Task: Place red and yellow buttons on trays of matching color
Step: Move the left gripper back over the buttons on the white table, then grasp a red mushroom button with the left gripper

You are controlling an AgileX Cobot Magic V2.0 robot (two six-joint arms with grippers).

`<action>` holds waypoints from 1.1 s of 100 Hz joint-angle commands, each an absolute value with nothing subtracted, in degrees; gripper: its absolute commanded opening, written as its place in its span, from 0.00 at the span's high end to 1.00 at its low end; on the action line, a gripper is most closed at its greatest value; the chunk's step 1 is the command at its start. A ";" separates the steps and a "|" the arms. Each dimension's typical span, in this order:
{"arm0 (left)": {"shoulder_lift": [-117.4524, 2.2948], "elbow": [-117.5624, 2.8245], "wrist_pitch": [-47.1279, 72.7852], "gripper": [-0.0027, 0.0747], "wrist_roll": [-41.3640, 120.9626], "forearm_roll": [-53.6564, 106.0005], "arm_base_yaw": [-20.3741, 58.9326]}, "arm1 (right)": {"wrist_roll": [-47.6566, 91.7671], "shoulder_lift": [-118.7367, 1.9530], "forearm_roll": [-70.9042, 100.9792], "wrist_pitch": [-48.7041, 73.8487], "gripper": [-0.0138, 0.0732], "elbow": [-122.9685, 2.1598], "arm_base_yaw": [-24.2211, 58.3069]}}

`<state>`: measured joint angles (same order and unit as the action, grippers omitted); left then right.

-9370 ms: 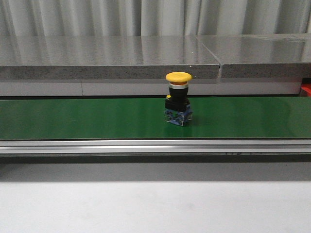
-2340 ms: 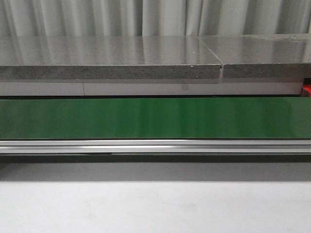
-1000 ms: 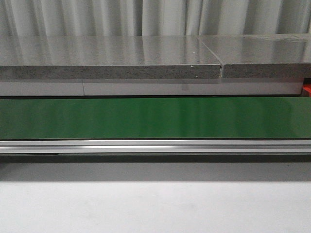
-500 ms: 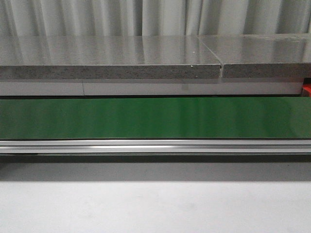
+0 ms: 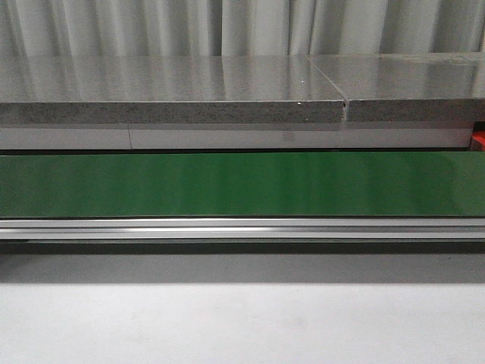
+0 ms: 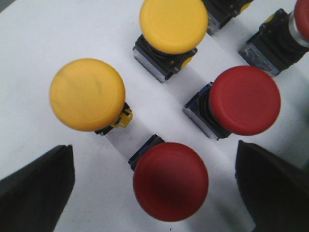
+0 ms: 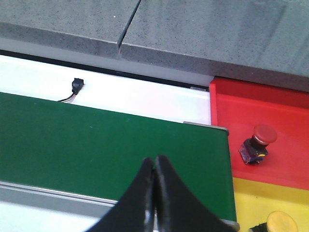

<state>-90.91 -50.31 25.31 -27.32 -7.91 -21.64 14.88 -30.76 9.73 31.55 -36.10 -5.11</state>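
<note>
- Starting on the left, the left gripper (image 6: 154, 193) is hanging over a white surface (image 6: 43, 34) with its jaws spread wide and holding nothing; its two dark fingers (image 6: 36, 191) are sitting at either side of the cluster below.
- Under it, buttons are standing close together: two yellow ones, the nearer yellow button (image 6: 88, 94) and the farther yellow button (image 6: 174, 25), and two red ones in full sight, the near red button (image 6: 170, 181) and the second red button (image 6: 245, 99). A fifth unit (image 6: 273, 41) is peeking in at the edge with a sliver of red cap, though it is cut off too much for me to be sure of it.
- Across the middle, the green conveyor belt (image 5: 242, 184) is lying bare in front of the grey stone ledge (image 5: 167, 91).
- On the right, the right gripper (image 7: 154, 193) is hovering over the belt's end, its fingertips pressed together on nothing.
- Just past that end, the red tray (image 7: 285, 121) is holding one red button (image 7: 258, 143), upright.
- Beside it, the yellow tray (image 7: 251, 203) is holding one yellow button (image 7: 281, 223), partly cropped.
</note>
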 commanded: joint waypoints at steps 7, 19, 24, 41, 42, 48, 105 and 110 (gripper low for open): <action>-90.43 -52.08 23.22 0.14 -27.77 -8.32 -21.79 | 15.57 -30.86 9.85 27.57 0.92 -37.40 -5.00; -91.67 -52.08 23.31 0.14 -27.77 -8.45 -21.79 | 15.57 -30.86 9.85 27.57 0.92 -37.40 -5.00; -91.90 -52.08 23.34 0.17 -27.77 -8.45 -21.79 | 15.57 -30.86 9.85 27.57 0.92 -37.40 -5.00; -91.90 -52.08 23.43 0.43 -27.77 -8.45 -21.79 | 15.57 -30.86 9.85 27.57 0.92 -37.40 -5.00; -91.90 -52.08 23.43 0.44 -27.77 -8.45 -21.79 | 15.57 -30.86 9.85 27.57 0.92 -37.40 -5.00; -91.90 -52.08 23.84 0.58 -27.61 -8.45 -21.79 | 15.57 -30.86 9.85 27.57 0.92 -37.40 -5.00; -72.44 -52.83 27.04 0.99 -23.02 -6.84 -20.26 | 15.57 -30.86 9.85 27.57 0.92 -37.40 -5.00; -70.91 -54.20 28.47 0.99 -21.17 -6.19 -18.86 | 15.57 -30.86 9.85 27.57 0.92 -37.40 -5.00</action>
<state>-75.12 -50.99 29.45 -23.91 -7.33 -20.78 14.88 -30.76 9.73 31.55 -36.10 -5.11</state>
